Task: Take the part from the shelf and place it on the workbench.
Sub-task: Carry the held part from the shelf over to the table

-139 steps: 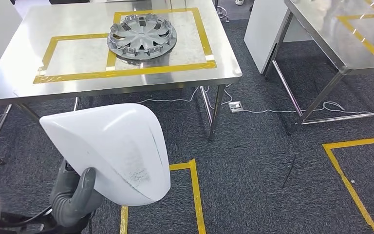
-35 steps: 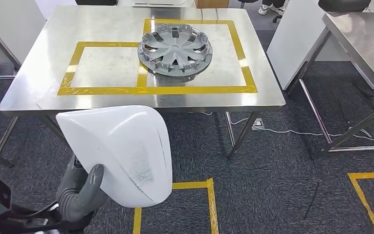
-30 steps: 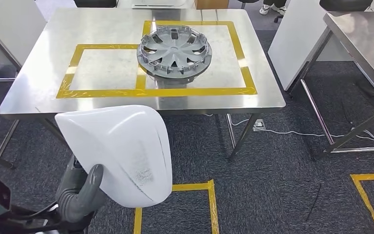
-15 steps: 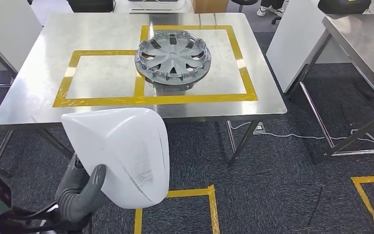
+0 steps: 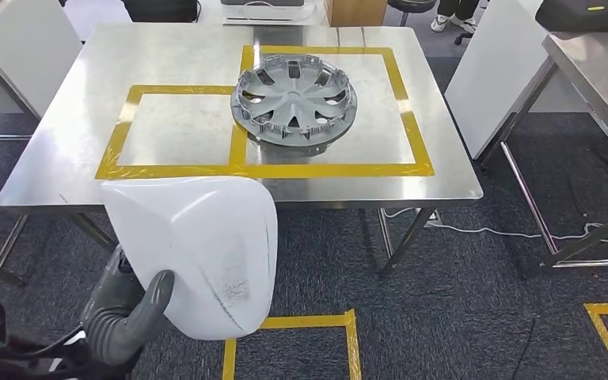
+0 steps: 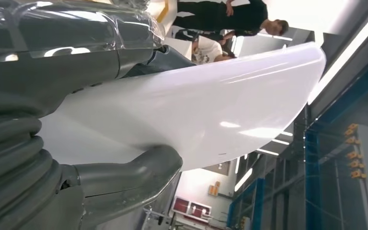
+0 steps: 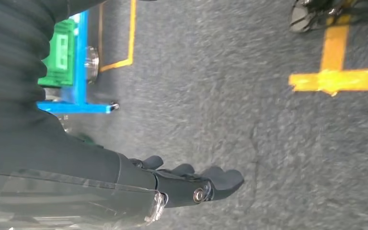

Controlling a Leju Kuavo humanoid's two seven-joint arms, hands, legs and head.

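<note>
The white shell part (image 5: 198,249) sits in the left hand (image 5: 131,313), whose thumb grips its lower edge, short of the bench (image 5: 47,150) and its hubcap (image 5: 294,98). The right hand (image 7: 191,184) hangs empty, fingers loosely extended. The smooth shell could slip from that edge grip, or knock the hubcap. No writing is legible.

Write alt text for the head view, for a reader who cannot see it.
The robot's left hand holds a white moulded shell part in front of a steel workbench. On the bench, a grey wheel cover lies in the right of two yellow-taped rectangles; the left rectangle is free.
</note>
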